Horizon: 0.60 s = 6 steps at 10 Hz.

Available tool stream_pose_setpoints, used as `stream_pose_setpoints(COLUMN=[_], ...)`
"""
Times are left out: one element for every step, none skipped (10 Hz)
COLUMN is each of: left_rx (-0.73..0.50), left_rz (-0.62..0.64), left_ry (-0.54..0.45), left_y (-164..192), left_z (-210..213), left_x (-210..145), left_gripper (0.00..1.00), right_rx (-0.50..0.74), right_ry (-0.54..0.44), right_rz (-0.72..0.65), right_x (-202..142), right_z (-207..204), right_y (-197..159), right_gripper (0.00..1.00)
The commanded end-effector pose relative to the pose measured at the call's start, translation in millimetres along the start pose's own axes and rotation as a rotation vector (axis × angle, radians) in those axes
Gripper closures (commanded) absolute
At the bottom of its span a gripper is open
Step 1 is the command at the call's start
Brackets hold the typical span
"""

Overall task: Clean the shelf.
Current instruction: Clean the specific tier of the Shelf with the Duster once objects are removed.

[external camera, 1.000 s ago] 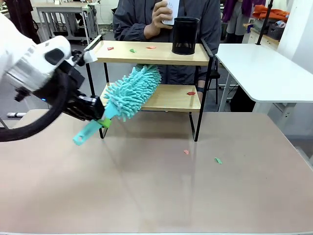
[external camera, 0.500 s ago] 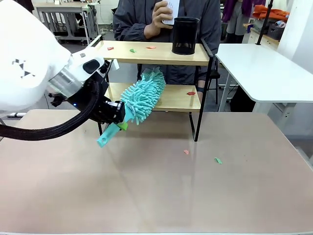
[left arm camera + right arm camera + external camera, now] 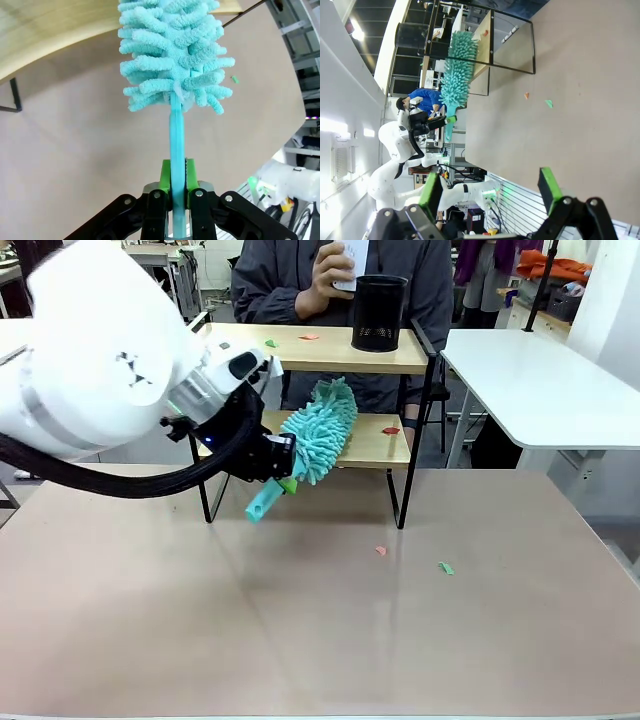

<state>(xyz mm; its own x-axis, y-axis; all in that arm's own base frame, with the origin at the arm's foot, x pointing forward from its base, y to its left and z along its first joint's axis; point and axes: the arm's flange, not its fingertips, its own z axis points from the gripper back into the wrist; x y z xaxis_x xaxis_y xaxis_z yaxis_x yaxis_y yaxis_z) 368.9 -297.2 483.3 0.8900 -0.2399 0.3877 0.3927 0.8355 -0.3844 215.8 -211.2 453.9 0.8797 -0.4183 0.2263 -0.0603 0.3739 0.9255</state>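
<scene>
Over the shelf's [image 3: 365, 447] lower board, left hand [image 3: 281, 477] clamps the duster [image 3: 322, 428]. Red scrap [image 3: 391, 430] at its three o'clock and top scraps [image 3: 270, 342] unswept, so it's early days. Right hand [image 3: 490, 186] gapes open.

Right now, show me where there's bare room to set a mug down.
Best: the near half of the table, bare up to the two scraps before the shelf. Also its right side, beyond the shelf. Crowded: top board holds bits and the cup; the duster fills the lower board's middle.
</scene>
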Motion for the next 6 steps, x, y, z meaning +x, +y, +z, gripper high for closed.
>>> stream_pose_setpoints(left_rx=[0.034,0.04,0.034,0.029,0.013,-0.018], left_rz=[0.015,0.02,0.009,-0.008,-0.037,-0.078], left_ry=[0.013,0.008,0.026,0.044,0.068,0.11], left_y=[-9.3,-11.9,-15.6,-19.8,-23.4,-26.4], left_z=[-10.9,-15.4,-20.4,-23.2,-24.7,-25.1], left_x=[15.8,19.9,22.2,22.6,22.3,20.4], left_gripper=[0.88,0.88,0.88,0.88,0.88,0.88], right_rx=[0.015,0.015,0.015,0.015,0.015,0.015], right_ry=[-0.005,-0.005,-0.005,-0.005,-0.005,-0.005], right_rz=[0.026,0.026,0.026,0.026,0.026,0.026], right_x=[1.3,1.3,1.3,1.3,1.3,1.3], right_z=[0.0,0.0,0.0,0.0,0.0,0.0], right_y=[1.3,1.3,1.3,1.3,1.3,1.3], right_gripper=[0.0,0.0,0.0,0.0,0.0,0.0])
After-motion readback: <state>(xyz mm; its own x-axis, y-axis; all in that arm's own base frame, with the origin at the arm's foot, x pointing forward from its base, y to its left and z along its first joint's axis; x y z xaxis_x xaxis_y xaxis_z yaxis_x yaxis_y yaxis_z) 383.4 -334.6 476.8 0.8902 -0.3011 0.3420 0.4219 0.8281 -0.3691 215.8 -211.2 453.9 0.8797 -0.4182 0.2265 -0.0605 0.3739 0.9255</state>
